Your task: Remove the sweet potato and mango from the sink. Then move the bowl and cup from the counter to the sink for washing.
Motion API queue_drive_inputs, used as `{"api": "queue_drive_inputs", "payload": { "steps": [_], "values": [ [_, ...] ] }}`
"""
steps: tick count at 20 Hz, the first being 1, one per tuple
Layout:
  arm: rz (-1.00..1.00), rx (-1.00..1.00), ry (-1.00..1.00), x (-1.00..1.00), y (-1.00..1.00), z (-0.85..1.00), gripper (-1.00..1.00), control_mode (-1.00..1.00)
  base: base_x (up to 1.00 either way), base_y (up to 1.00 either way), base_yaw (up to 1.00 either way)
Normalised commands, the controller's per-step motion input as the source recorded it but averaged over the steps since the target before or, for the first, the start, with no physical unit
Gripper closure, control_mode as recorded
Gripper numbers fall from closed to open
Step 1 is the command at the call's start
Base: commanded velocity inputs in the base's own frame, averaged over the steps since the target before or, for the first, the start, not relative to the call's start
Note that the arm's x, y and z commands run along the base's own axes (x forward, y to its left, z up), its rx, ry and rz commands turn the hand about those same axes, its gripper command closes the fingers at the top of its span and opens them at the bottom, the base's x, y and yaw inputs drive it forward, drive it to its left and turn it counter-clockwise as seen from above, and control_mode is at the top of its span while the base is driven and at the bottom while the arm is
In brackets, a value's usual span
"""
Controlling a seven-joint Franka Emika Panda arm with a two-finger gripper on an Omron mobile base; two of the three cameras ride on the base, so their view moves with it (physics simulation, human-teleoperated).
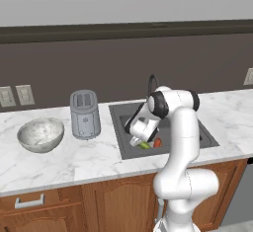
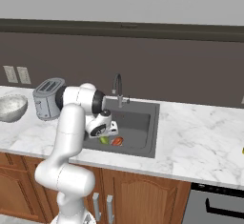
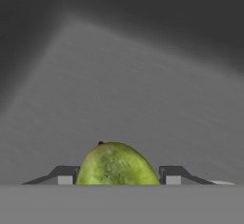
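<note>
Hand view: the fingers point(image 3: 117, 175) stand spread wide, one on each side of the green mango point(image 3: 116, 165), whether touching it cannot be told, over the dark floor of the sink point(image 3: 143, 85). From the left base view, left to right, the mottled bowl point(image 1: 41, 134) and a grey toaster point(image 1: 84, 114) sit on the marble counter point(image 1: 59, 159); the arm reaches down into the basin, where the mango lies beside the orange-red sweet potato point(image 1: 157, 142). A curved faucet point(image 1: 152, 84) rises behind.

A home kitchen: marble counter point(image 1: 99, 162) with recessed sink point(image 1: 129, 144), toaster point(image 1: 84, 114), wooden cabinets point(image 1: 118, 204) below.
</note>
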Motion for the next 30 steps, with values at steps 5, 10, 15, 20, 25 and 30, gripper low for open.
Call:
{"api": "queue_drive_inputs", "payload": {
  "steps": [5, 10, 15, 20, 25, 30],
  "values": [
    [0.00, 0.00, 0.00, 0.00, -0.03, 0.16, 1.00, -1.00, 0.00, 0.00, 0.00],
    [0.00, 0.00, 0.00, -0.01, -0.03, 0.14, 1.00, -1.00, 0.00, 0.00, 0.00],
    [0.00, 0.00, 0.00, -0.04, -0.05, 0.16, 1.00, -1.00, 0.00, 0.00, 0.00],
    [0.00, 0.00, 0.00, -0.04, -0.07, 0.15, 1.00, -1.00, 0.00, 0.00, 0.00],
    [0.00, 0.00, 0.01, -0.09, -0.01, 0.16, 1.00, -1.00, 0.00, 0.00, 0.00],
    [0.00, 0.00, 0.00, -0.05, 0.00, 0.18, 1.00, -1.00, 0.00, 0.00, 0.00]
  ]
}}
